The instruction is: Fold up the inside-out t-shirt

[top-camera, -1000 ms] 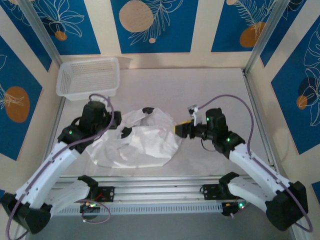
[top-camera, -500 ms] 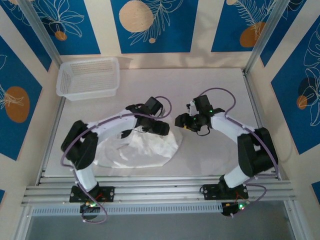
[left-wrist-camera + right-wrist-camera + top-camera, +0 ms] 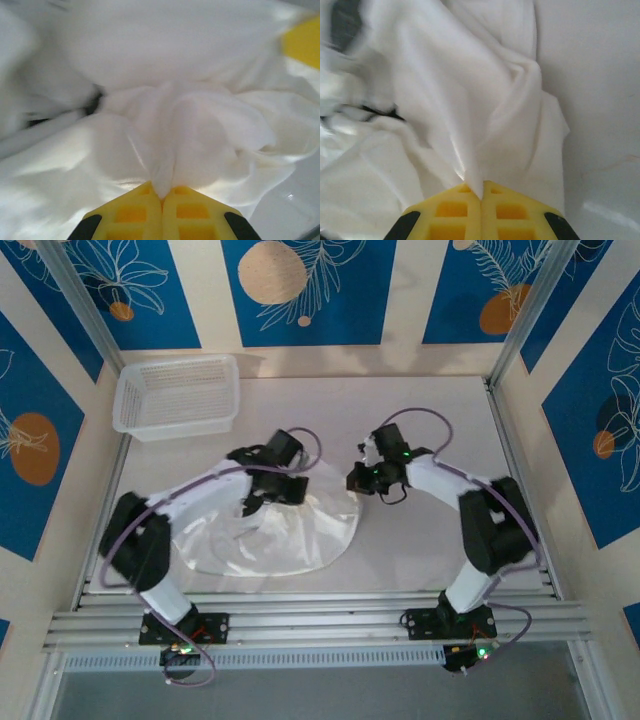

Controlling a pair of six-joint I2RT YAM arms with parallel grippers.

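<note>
Gripping a pinched fold of cloth, the left gripper (image 3: 162,196) shows its two yellow fingers (image 3: 131,215) pressed together in the left wrist view. A ridge of white fabric rises straight out of the seam between them. Finding: left claw clenched on the t-shirt (image 3: 265,535).

The right gripper (image 3: 481,194) presents the same condition in the right wrist view. Its yellow fingers (image 3: 512,220) are closed tip to tip, with a narrow fold of the white cloth caught in the join and fanning upward from it. Finding: right claw clenched on the t-shirt.

From the top external view, the t-shirt lies on the table (image 3: 410,540), toward the near side and left of the middle, spread in a rounded, wrinkled heap. Both grippers sit at the garment's far edge, near each other but apart. The left arm reaches in from the left across the cloth. The right arm curves in from the right, and its gripper meets the shirt at the far right corner.

A white mesh basket (image 3: 178,395) stands at the far left corner of the table, well apart from the t-shirt.

Tag and sleeves cannot be made out. Parts of both wrist views are blurred. Bare table surface shows to the right of the cloth in the right wrist view.
</note>
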